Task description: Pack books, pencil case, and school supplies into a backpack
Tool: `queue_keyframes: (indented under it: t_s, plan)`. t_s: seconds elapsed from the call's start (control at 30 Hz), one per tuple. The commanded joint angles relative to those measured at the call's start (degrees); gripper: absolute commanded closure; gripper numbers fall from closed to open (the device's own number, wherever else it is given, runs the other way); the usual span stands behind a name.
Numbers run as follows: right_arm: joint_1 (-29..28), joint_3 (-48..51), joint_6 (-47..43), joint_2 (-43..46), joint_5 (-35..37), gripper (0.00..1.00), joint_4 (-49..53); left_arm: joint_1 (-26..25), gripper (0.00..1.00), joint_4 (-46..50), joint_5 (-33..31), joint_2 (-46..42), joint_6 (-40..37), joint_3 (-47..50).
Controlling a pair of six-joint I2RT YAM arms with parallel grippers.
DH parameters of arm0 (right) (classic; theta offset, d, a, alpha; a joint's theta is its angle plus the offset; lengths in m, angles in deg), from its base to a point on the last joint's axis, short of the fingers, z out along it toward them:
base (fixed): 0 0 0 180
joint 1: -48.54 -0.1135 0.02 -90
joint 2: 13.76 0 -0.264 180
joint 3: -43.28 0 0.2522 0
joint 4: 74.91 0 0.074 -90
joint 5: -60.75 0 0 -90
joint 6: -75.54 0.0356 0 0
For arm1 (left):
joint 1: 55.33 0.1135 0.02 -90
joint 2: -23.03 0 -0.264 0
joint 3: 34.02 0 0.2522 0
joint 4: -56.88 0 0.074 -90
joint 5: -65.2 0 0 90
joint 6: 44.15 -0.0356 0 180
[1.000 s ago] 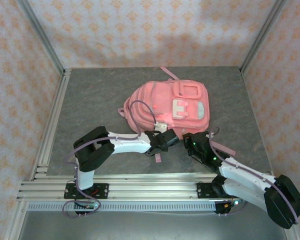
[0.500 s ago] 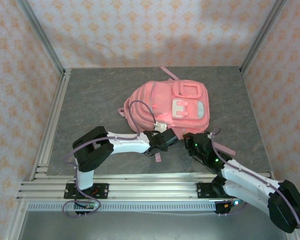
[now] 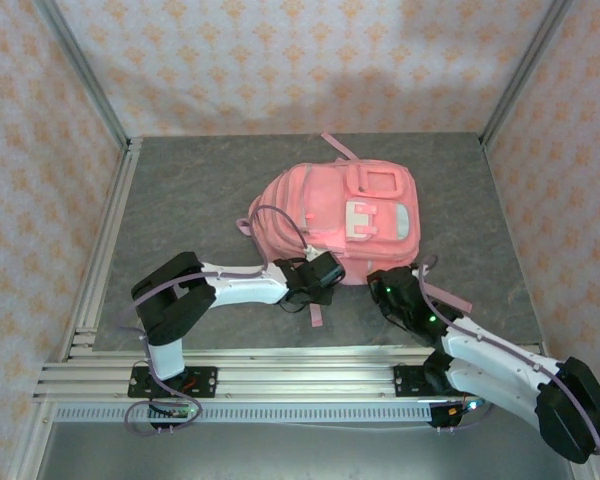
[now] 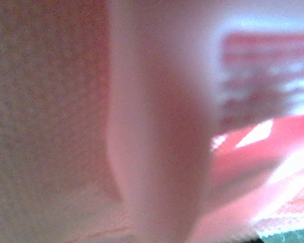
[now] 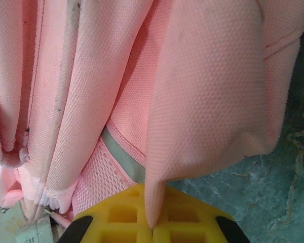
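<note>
we see the backpack (image 3: 332, 205) lying flat in the middle of the surface (image 3: 195, 200), well apart from the walls (image 3: 40, 150) and the left rail (image 3: 108, 235). there is bare room on every side but the near one, where both arms crowd it. the right gripper (image 3: 378, 281) is closed, pinching a fold of the backpack's near edge. the left gripper (image 3: 326, 270) presses into the fabric, and we cannot tell whether it grips. a pale label (image 4: 263, 76) carries red print, too blurred to read.

Pink fabric backpack (image 3: 340, 215) lies flat at mid-tabletop (image 3: 180, 200), front pockets facing up, straps trailing toward the near edge.
</note>
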Motion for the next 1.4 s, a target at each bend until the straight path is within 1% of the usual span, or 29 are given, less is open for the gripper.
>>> queue_keyframes:
  t_s: [0.0,0.17,0.33,0.4,0.47,0.5,0.53,0.57,0.67,0.77,0.87,1.0,1.13,1.2,1.27,1.37]
  plan:
    - [0.26,-1.30,-2.70,0.64,6.97,1.00,8.89,1.27,1.00,3.39,-0.01,-2.41,-0.78,2.26]
    - [1.33,-2.06,-4.42,0.75,7.63,1.00,11.53,2.89,1.00,2.52,1.41,-3.94,-1.29,4.50]
    - [2.32,-3.04,-6.76,-1.40,4.09,1.00,8.42,3.84,1.00,0.49,3.73,-4.10,-1.65,5.78]
    - [2.33,-4.27,-8.35,-2.05,1.79,0.88,7.50,3.85,1.00,-0.31,4.50,-3.97,-1.91,5.97]
    - [2.26,-6.38,-8.26,-1.94,0.14,0.64,10.03,3.85,1.00,-0.81,4.91,-4.10,-2.07,6.07]
    - [2.24,-7.32,-7.90,-1.70,-0.35,0.56,11.78,3.83,1.00,-1.19,5.16,-4.14,-2.09,6.22]
    - [2.09,-8.58,-6.53,-1.38,-0.65,0.49,14.48,3.85,1.00,-1.70,5.46,-4.36,-2.18,6.30]
    - [1.82,-9.47,-4.92,-1.00,-0.99,0.44,17.17,3.80,1.00,-2.24,5.80,-4.49,-2.18,6.57]
    - [-0.33,-9.49,0.65,0.79,-1.76,0.39,18.64,3.82,1.00,-3.73,7.11,-4.49,-2.05,6.92]
    - [-3.43,-7.84,6.40,1.33,-1.30,0.34,14.36,3.81,1.00,-5.85,9.24,-4.32,-2.42,7.61]
    - [-5.22,-7.70,8.87,-1.77,-1.02,0.31,9.29,3.76,1.00,-7.36,11.00,-4.87,-2.62,8.15]
    - [-5.23,-8.69,8.31,-8.06,-0.33,0.28,5.13,3.43,1.00,-7.41,11.46,-6.63,-2.97,8.72]
    - [-3.83,-9.32,6.43,-14.95,-0.28,0.34,2.16,2.50,1.00,-7.30,11.63,-7.16,-2.73,9.01]
    - [-2.83,-9.71,4.51,-17.82,-0.31,0.40,2.01,1.86,1.00,-7.48,11.98,-6.51,-2.54,8.72]
    - [-0.90,-9.36,1.89,-19.72,-1.50,0.49,0.22,0.81,1.00,-7.45,12.33,-5.23,-2.43,7.86]
    - [1.97,-9.94,-3.17,-20.21,-1.44,0.68,1.08,-0.98,1.00,-6.49,12.29,-2.98,-2.72,5.27]
